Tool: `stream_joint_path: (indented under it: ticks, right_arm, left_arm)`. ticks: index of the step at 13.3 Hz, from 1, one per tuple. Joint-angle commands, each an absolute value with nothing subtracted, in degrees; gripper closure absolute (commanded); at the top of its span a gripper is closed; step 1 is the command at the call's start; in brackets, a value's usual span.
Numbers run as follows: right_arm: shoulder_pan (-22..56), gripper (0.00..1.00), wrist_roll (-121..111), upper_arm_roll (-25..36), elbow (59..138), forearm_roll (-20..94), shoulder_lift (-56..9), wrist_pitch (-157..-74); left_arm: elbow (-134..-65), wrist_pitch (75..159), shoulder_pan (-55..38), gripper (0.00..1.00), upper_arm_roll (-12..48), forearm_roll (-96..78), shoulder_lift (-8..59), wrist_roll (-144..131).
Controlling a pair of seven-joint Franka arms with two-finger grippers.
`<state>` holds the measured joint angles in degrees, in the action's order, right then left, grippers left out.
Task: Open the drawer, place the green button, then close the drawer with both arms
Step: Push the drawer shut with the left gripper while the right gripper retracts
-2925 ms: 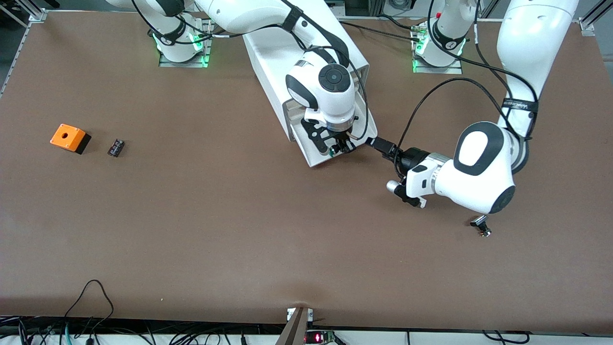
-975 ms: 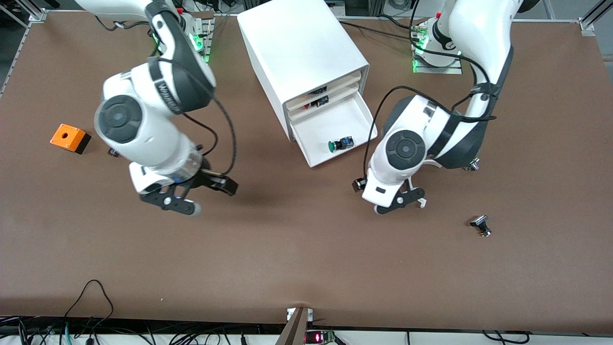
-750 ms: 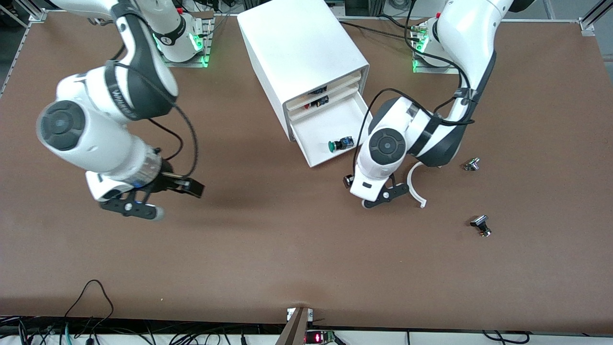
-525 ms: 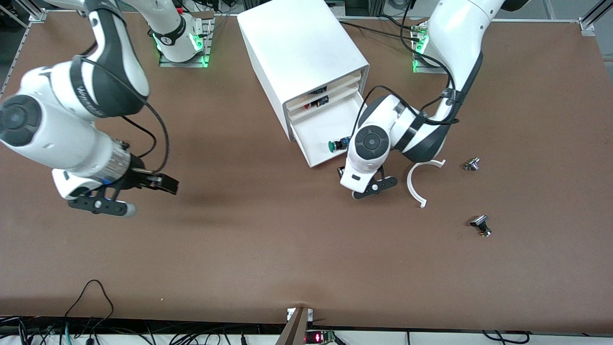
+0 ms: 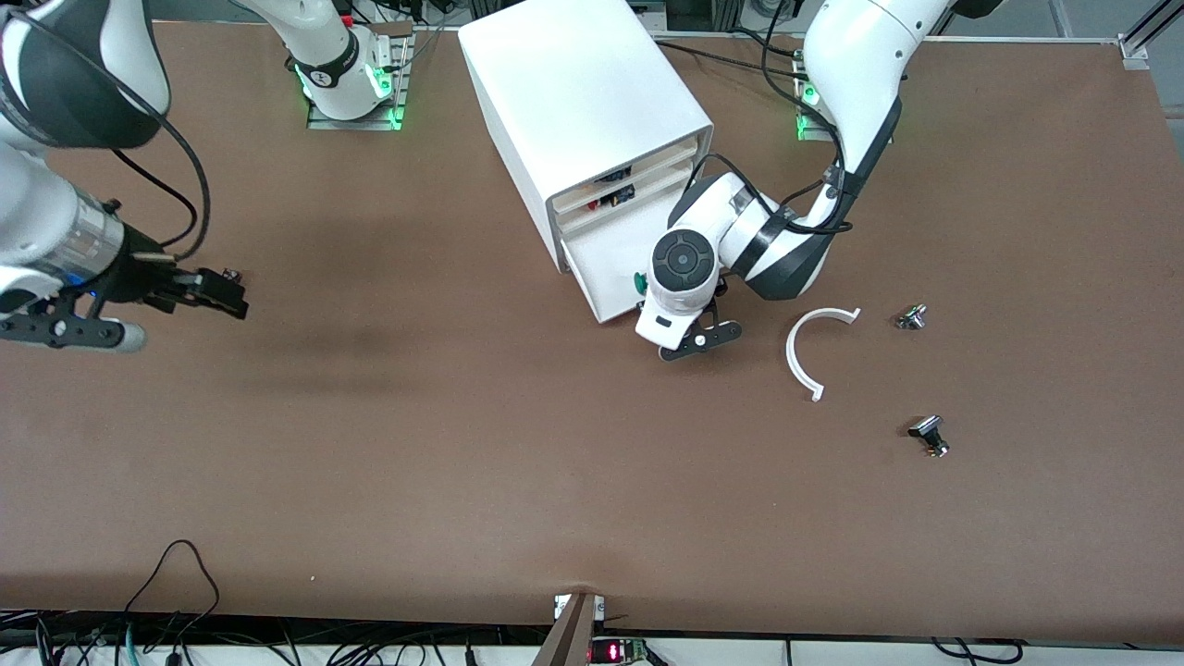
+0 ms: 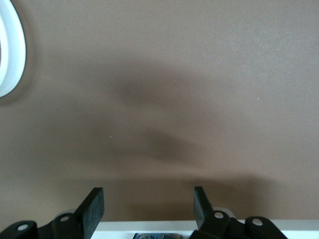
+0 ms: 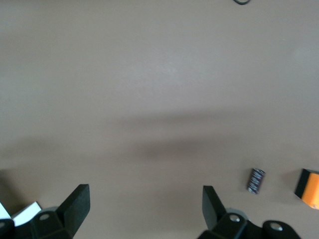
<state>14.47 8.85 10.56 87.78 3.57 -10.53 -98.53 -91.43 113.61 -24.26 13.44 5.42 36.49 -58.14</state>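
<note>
The drawer (image 5: 606,254) stands pulled out of the white cabinet (image 5: 573,92). The button lies in it near its front edge. Only the edge of the button's green cap (image 5: 638,280) shows beside my left wrist. My left gripper (image 5: 683,346) hangs open and empty over the table just in front of the drawer's front edge. In the left wrist view my left gripper (image 6: 147,209) shows open, with the drawer's white front edge (image 6: 164,229) and the button's blue bit (image 6: 149,235) between the fingers. My right gripper (image 5: 222,294) is open and empty over the table at the right arm's end; it also shows in the right wrist view (image 7: 144,201).
A white curved strip (image 5: 807,356) lies on the table beside my left gripper and shows in the left wrist view (image 6: 10,55). Two silver-black knobs (image 5: 911,317) (image 5: 928,433) lie toward the left arm's end. A small black part (image 7: 256,180) and the orange box (image 7: 310,194) lie near my right gripper.
My right arm has swung away from the cabinet to its own end of the table. My left gripper has moved to the drawer's front edge, now covering most of the button.
</note>
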Motion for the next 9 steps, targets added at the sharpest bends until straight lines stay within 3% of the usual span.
stream_joint_path:
  ticks: [1,4,8,9]
  right_arm:
    - [11.36,0.00,7.73,8.54,94.99,2.20,-3.45,-98.96]
    - [3.19,0.00,7.65,-0.50,97.38,-0.26,0.78,-98.79]
    - [2.02,0.00,8.35,-1.32,100.46,-0.53,4.39,-98.62]
    - [2.02,0.00,8.35,-1.23,100.37,-0.53,4.74,-98.35]
  left_arm:
    - [-96.32,118.46,-24.52,0.19,13.18,7.38,34.63,-59.59]
    - [-97.82,119.18,-24.96,0.19,13.79,7.38,34.45,-63.52]
    - [-102.38,118.57,-25.67,0.17,17.30,6.51,32.79,-66.36]
    - [-103.78,118.39,-25.58,0.10,18.36,6.42,32.35,-67.31]
